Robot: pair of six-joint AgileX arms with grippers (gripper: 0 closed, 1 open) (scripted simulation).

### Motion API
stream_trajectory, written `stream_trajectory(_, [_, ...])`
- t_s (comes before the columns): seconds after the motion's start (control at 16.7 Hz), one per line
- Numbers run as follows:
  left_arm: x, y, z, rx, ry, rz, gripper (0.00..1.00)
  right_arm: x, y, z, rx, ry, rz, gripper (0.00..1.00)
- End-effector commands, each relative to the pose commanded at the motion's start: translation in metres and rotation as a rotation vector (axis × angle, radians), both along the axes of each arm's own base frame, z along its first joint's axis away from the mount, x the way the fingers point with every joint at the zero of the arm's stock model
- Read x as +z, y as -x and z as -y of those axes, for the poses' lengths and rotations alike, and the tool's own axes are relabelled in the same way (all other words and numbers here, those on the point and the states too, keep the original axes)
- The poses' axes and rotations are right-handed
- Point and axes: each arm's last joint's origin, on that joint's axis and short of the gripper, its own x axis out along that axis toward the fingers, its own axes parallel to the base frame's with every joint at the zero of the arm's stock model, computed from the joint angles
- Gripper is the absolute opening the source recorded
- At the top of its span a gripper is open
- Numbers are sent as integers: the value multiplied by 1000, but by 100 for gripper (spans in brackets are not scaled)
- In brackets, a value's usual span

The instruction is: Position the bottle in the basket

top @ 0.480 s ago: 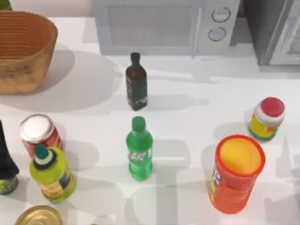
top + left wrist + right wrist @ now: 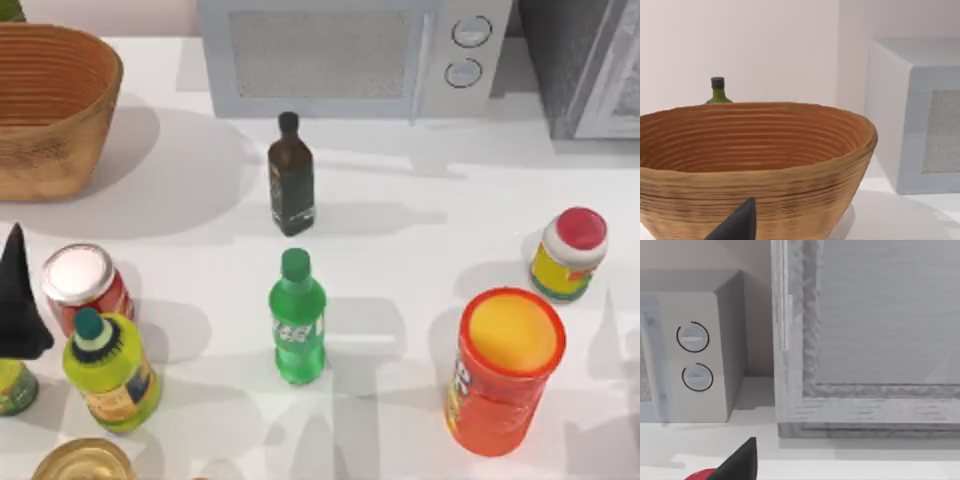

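Jaw state of the left gripper [image 2: 18,300], a dark tip at the frame's left edge, I cannot tell. Well to its right, at lower centre, the bottle [image 2: 297,322] stands upright, cap up, apart from the basket [image 2: 50,105] at upper left.

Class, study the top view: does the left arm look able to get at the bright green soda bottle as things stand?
Probably yes. The left gripper sits at the table's left edge; the red can and yellow-green bottle stand between, but the green soda bottle is open from above.
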Motion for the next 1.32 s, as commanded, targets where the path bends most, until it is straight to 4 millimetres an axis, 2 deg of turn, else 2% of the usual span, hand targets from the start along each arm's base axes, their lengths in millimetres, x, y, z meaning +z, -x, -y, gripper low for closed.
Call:
stream_trajectory(0.24, [3,-24,18,-154,-55,-50,100,0,0,0,0,0,0,100])
stream_trajectory(0.48, [-8,-45,55,-387,-119,-99,100,0,0,0,0,0,0,100])
stream_trajectory(0.66, [-23,-50,88,-563,-142,-124,100,0,0,0,0,0,0,100])
stream_trajectory(0.84, [-45,-44,111,-682,-144,-182,100,0,0,0,0,0,0,100])
stream_trajectory(1.08, [-74,-30,114,-718,-141,-290,100,0,0,0,0,0,0,100])
stream_trajectory(1.32, [-76,-29,113,-716,-140,-301,100,0,0,0,0,0,0,100])
